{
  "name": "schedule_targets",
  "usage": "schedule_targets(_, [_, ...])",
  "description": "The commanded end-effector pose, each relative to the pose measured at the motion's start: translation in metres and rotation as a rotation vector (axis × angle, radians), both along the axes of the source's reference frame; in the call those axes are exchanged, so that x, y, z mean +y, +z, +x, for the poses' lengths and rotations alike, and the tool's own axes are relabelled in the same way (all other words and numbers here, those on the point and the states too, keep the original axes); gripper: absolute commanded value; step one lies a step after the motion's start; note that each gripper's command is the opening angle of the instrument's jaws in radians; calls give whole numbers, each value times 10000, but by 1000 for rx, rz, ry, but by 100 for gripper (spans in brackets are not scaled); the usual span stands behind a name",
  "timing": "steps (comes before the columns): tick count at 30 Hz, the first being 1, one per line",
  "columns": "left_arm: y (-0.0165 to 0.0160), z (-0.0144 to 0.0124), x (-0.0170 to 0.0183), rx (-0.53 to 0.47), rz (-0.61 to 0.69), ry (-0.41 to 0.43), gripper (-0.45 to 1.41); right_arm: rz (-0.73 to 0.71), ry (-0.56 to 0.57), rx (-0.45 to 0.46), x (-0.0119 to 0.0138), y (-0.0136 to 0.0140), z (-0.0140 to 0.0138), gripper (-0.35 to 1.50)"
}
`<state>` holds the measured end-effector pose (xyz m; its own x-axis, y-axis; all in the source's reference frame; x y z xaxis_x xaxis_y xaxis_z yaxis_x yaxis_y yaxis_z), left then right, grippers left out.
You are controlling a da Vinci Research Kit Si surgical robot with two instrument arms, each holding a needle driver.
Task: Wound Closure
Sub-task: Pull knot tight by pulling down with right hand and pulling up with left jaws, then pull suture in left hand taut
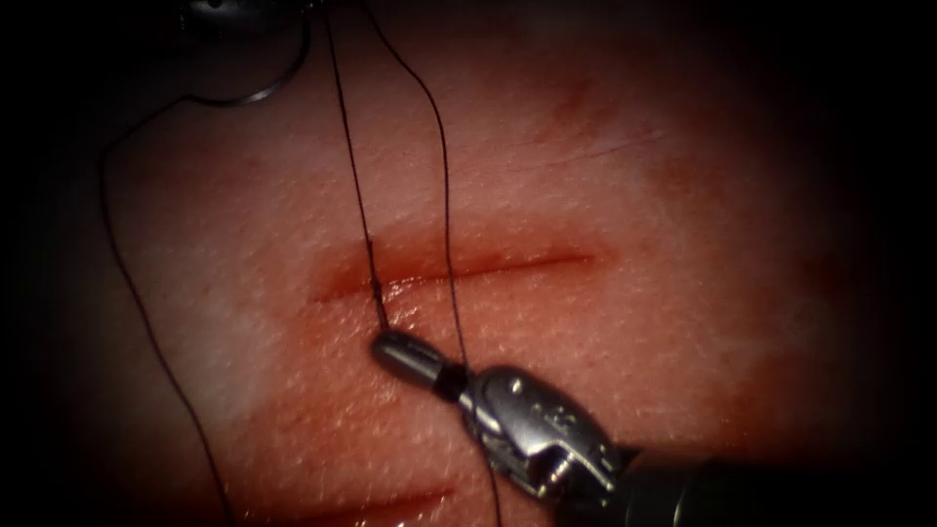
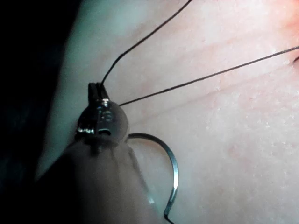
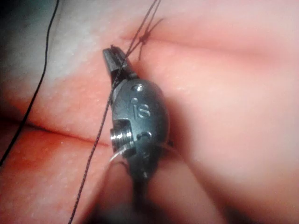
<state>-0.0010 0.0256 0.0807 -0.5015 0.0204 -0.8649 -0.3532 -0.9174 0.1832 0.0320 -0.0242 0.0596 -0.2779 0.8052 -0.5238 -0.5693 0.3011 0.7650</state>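
Nearest: right tool (image 1: 395, 351), fingers closed on the thread (image 1: 359, 210) just below the cut (image 1: 459, 271), by the knot. Left tool (image 2: 96, 95) clamped on thread; needle (image 2: 172, 175) free, outside the tissue (image 1: 625, 390). Best kept taut, evenly.

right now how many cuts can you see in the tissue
2. The long cut runs across the middle of the tissue, with thread crossing it; a second cut lies below it near the picture's lower edge. More may be hidden in the dark margins.
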Motion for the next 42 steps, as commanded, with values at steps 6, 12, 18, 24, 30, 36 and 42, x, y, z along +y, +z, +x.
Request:
schedule_targets(6, [19, -6, 22, 3, -19, -18, -45, 5, -44, -74, -30, 22, 11, -35])
schedule_targets(12, [24, -1, 27, 0, -25, -26, -45, 9, -54, -107, -42, 32, 9, -35])
schedule_targets(18, [11, -1, 11, -20, -33, -8, -45, -109, -27, -57, -29, 26, 8, -35])
schedule_targets(24, [-39, -3, -13, -62, 35, -20, -45, -256, -95, -127, -14, 2, 0, 103])
schedule_targets(30, [-111, -6, -31, -104, 88, -29, -45, -311, -131, -151, -4, -17, -23, 89])
schedule_targets(36, [-196, -9, -49, -153, 113, -40, -45, -317, -140, -166, 26, -14, -36, 95])
schedule_targets(42, [-252, -12, -57, -161, 108, -29, -45, -331, -190, -150, 50, -1, -25, 98])
